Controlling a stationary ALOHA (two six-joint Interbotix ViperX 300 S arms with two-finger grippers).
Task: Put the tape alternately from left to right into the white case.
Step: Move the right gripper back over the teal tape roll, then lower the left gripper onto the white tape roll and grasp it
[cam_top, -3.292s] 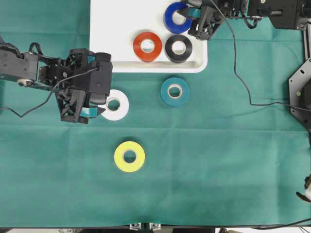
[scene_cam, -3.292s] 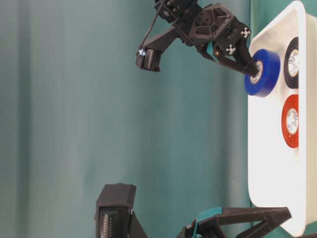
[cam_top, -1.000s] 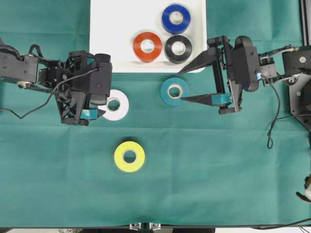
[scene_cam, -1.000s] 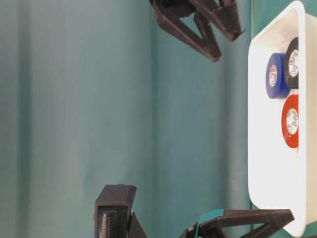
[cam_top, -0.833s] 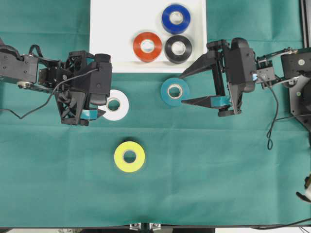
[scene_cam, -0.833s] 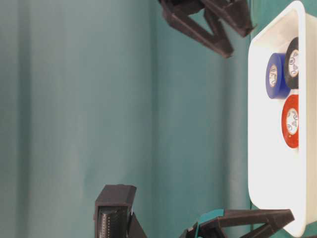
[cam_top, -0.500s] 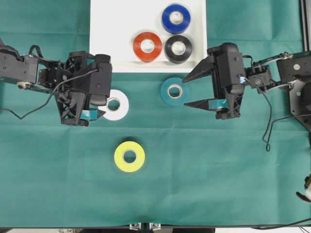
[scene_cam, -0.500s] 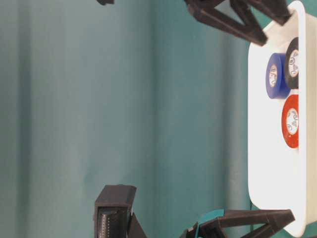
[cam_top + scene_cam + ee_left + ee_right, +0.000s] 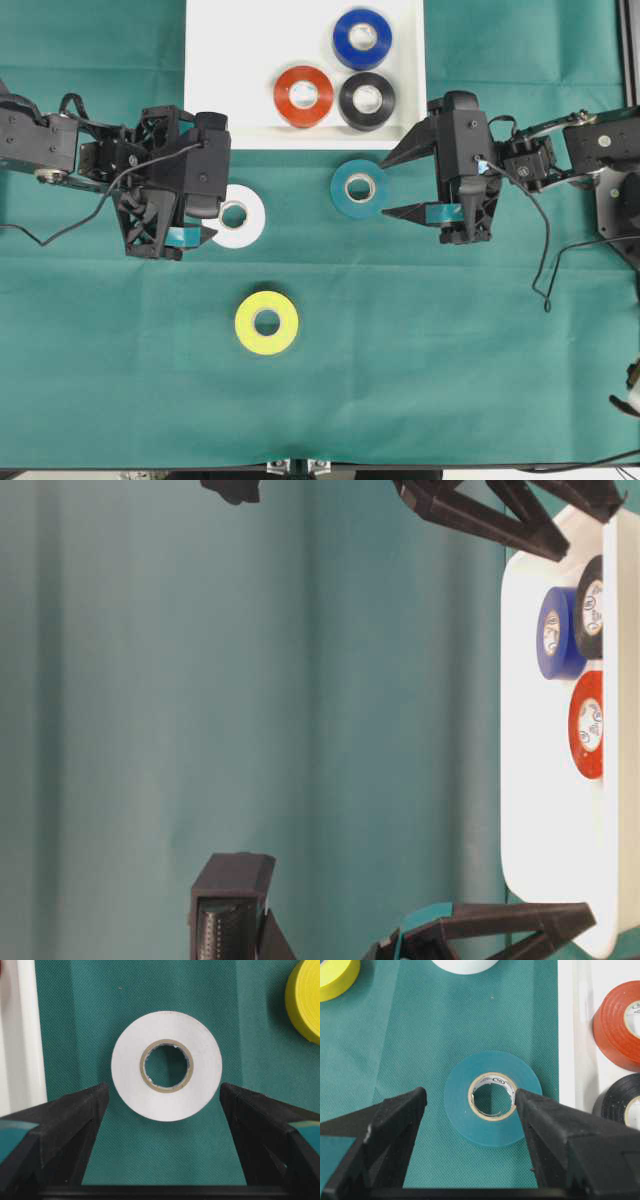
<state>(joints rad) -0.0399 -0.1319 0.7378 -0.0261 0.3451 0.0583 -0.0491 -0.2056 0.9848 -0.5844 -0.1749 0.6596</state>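
Observation:
The white case [image 9: 230,60] lies at the top centre and holds a blue roll [image 9: 362,38], a red roll [image 9: 303,95] and a black roll [image 9: 366,99]. On the green cloth lie a white tape roll [image 9: 235,215], a teal roll [image 9: 360,188] and a yellow roll [image 9: 267,322]. My left gripper [image 9: 213,195] stands open just left of the white roll [image 9: 166,1065], which lies ahead between its fingers. My right gripper [image 9: 386,190] is open at the teal roll's [image 9: 492,1097] right edge, hovering over it with nothing held.
The case rim [image 9: 567,1035] runs close beside the teal roll, with the red roll [image 9: 620,1025] and black roll [image 9: 620,1105] just behind it. The yellow roll [image 9: 305,1000] lies near the white one. Green cloth covers the table.
The blue roll, held over the case at first, now lies in it. The right gripper has moved from the case to the teal roll. The left arm has not moved.

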